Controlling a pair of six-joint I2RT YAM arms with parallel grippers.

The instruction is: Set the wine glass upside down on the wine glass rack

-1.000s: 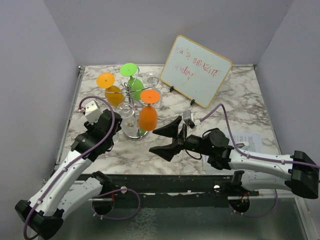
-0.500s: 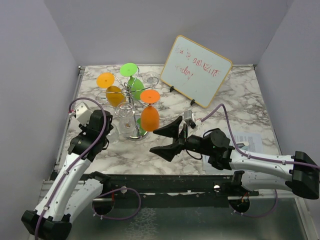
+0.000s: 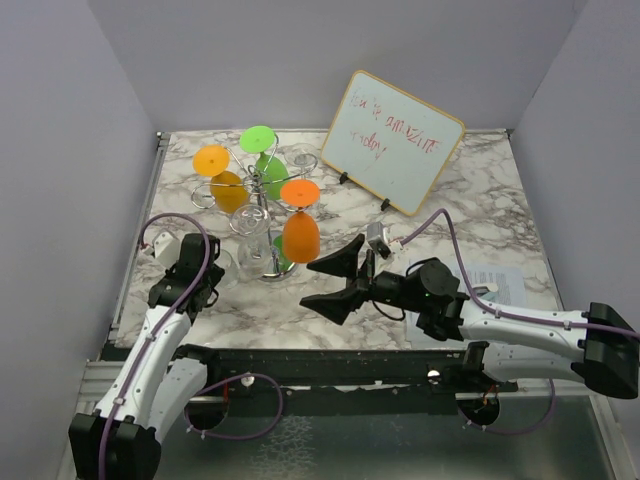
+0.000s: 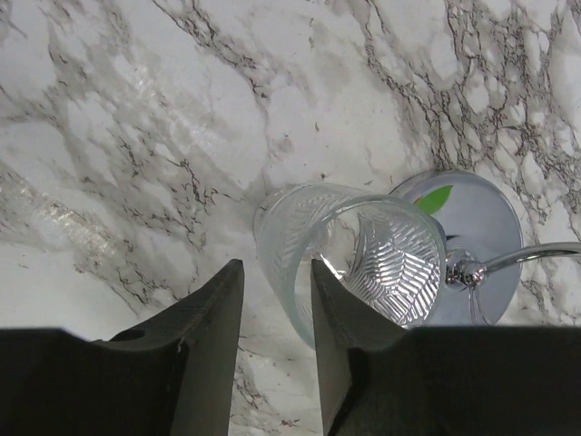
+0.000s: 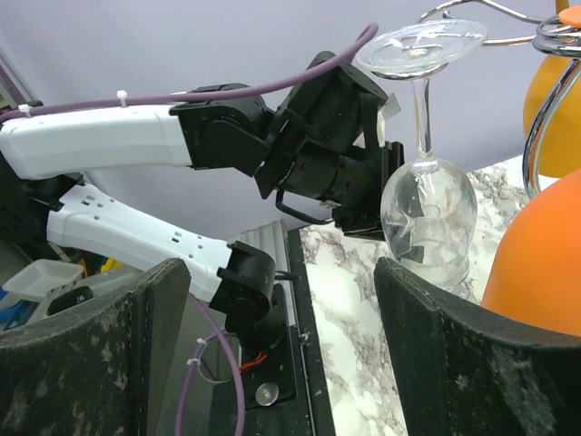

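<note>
The wine glass rack (image 3: 262, 196) stands at the back left, and its chrome base (image 4: 476, 223) shows in the left wrist view. A clear patterned wine glass (image 3: 250, 233) stands upright on the table. My left gripper (image 3: 213, 271) is at the glass, slightly open and closing. Its fingertips (image 4: 277, 265) straddle the glass rim (image 4: 363, 254). My right gripper (image 3: 313, 283) is wide open and empty, in front of the rack.
Two orange glasses (image 3: 298, 236) (image 3: 226, 187) and a green one (image 3: 269, 172) hang on the rack. A whiteboard (image 3: 392, 140) leans at the back right. A paper sheet (image 3: 497, 281) lies by the right arm. The table's left edge (image 3: 140, 240) is near my left arm.
My left gripper has come down to the clear glass and is closing on its rim. The clear glass stays standing on the table. The right arm has not moved.
</note>
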